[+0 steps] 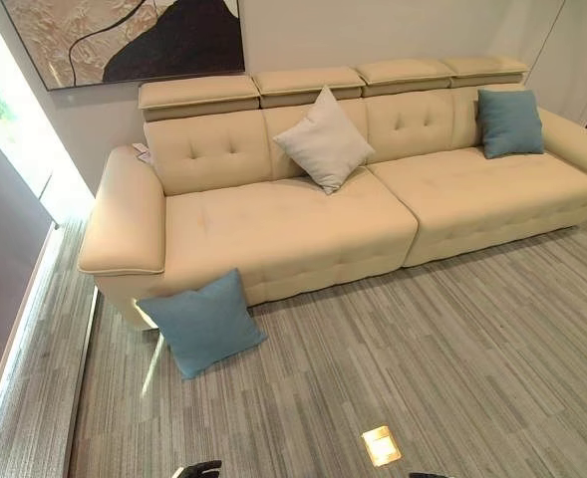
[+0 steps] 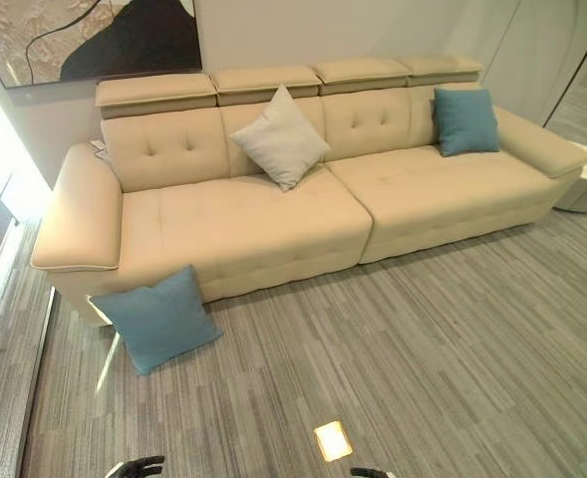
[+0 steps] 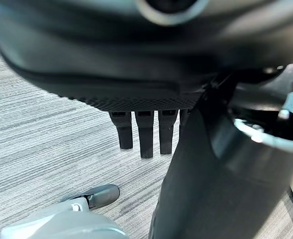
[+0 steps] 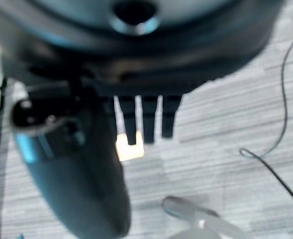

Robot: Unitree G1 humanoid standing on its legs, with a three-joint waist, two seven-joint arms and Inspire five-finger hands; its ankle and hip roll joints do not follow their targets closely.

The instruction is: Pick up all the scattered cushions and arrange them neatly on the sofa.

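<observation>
Two cushions sit on the sofa: beige cushion, blue cushion. One floor cushion remains by its left front corner. Left hand and right hand hang empty, fingers straight.

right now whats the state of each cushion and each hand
blue cushion on the floor: off the sofa, leaning on its front
beige cushion: on the seat, propped against the backrest
blue cushion on the sofa: upright by the far armrest
left hand: open, empty
right hand: open, empty
</observation>
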